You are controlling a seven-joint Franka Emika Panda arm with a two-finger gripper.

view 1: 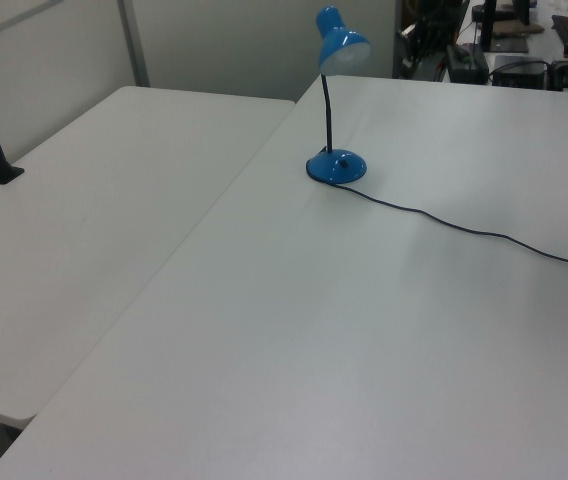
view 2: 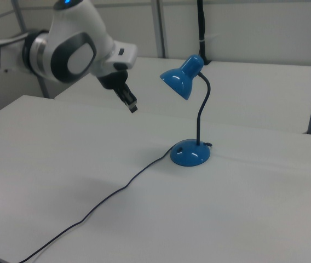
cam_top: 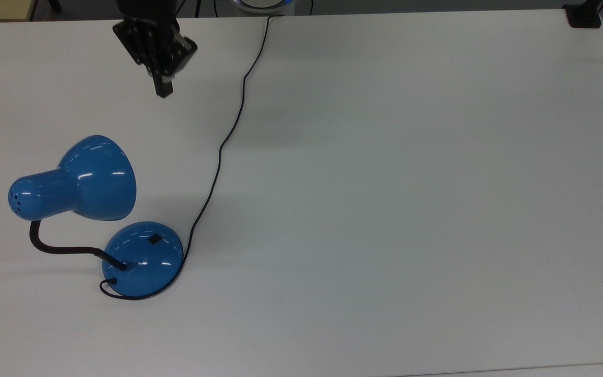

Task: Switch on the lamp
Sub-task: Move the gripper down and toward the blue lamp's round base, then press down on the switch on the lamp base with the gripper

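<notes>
The lamp (cam_top: 97, 209) stands upright on the white table (cam_top: 385, 183) toward the top view's left, its blue shade (view 2: 181, 80) arched over on the black gooseneck, the small black switch (cam_top: 154, 240) sitting on the domed base (view 2: 190, 153). Its thin cord (cam_top: 231, 125) snakes off to the table's far edge. Above the table, well apart from the lamp, hangs the gripper (cam_top: 163, 90), fingers pressed together, holding nothing, pointing down at the tabletop.
</notes>
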